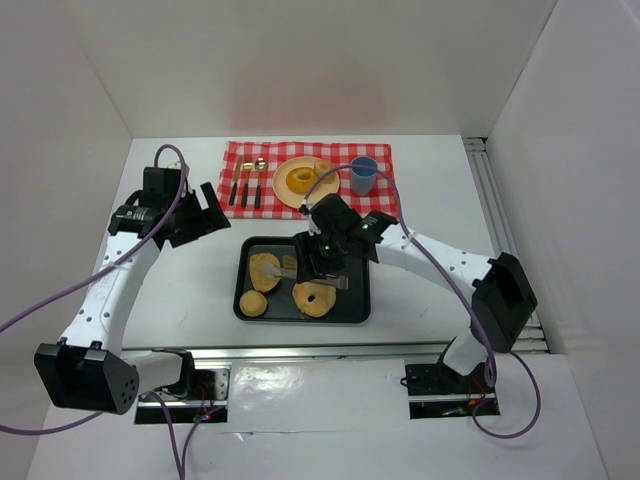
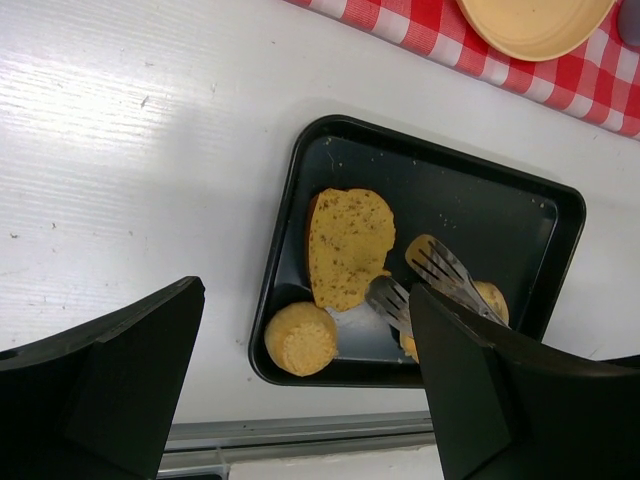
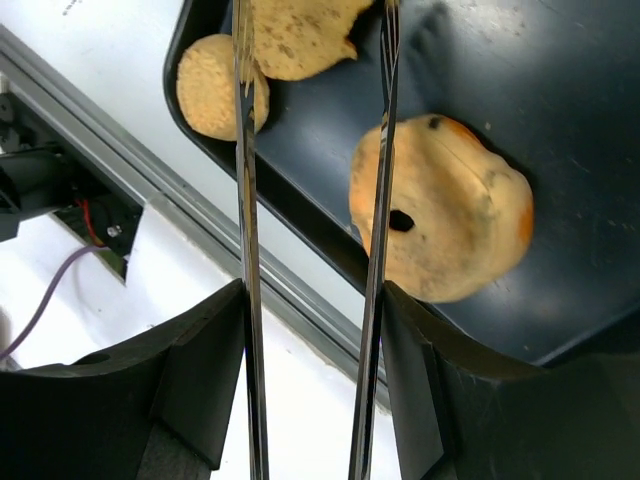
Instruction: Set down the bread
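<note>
One ring-shaped piece (image 1: 300,180) already sits on the plate (image 1: 281,196) on the checkered cloth (image 1: 240,155). Three breads are in the black tray (image 2: 470,210): a flat slice (image 2: 345,245), a small round roll (image 2: 300,338) and a holed bun (image 3: 440,215). The right gripper (image 3: 312,330) is clamped on tongs (image 3: 245,200), their tips spread over the tray with nothing between them (no grab yet, I'd say). The left gripper (image 1: 205,212) hovers left of the tray, jaws wide apart, empty. Most of the job's left.

Bright, even overhead light; sharp focus
</note>
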